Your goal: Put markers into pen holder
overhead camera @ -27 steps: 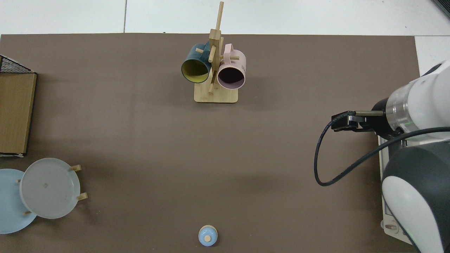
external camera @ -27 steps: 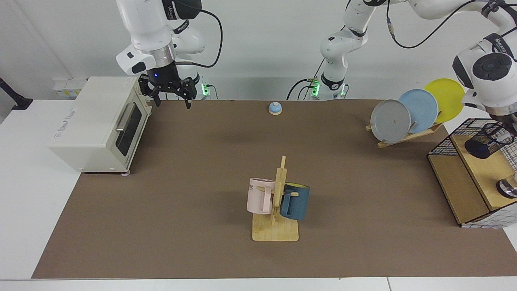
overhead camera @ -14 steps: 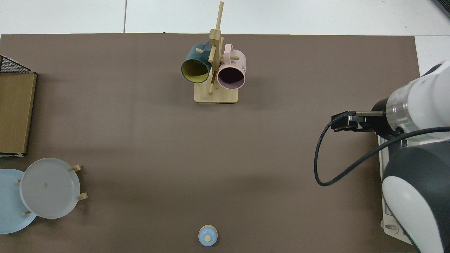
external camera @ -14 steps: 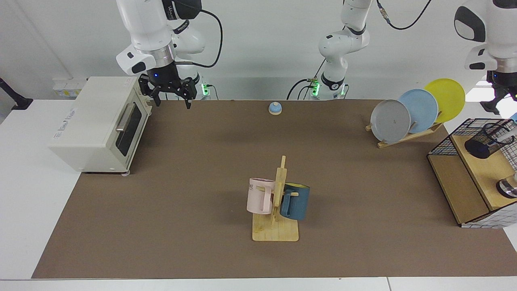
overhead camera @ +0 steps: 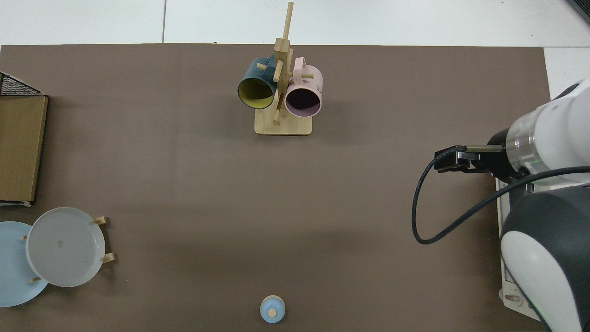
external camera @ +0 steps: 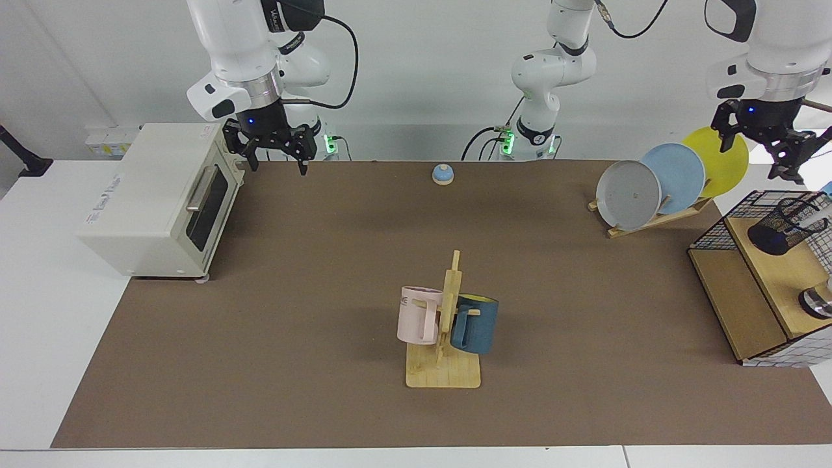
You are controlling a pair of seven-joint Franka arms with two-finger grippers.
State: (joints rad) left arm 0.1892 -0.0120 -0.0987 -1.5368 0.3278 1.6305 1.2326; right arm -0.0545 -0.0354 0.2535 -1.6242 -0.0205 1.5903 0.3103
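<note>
Two arms are up off the counter [external camera: 273, 273]. Your left gripper [external camera: 757, 153] hangs in the air above the pen holder [external camera: 783, 224], fingers spread wide and holding nothing. The pen holder stands on the wooden shelf [external camera: 777, 273] inside the wire basket frame [external camera: 712, 234] at the counter's end on that arm's side, and the marker [external camera: 816, 214] leans in it, its white barrel sticking out over the rim. Your right gripper [external camera: 276, 156] waits by the toaster oven [external camera: 156, 201] at the counter's opposite end, fingers also spread wide and empty; from above, only that arm shows.
</note>
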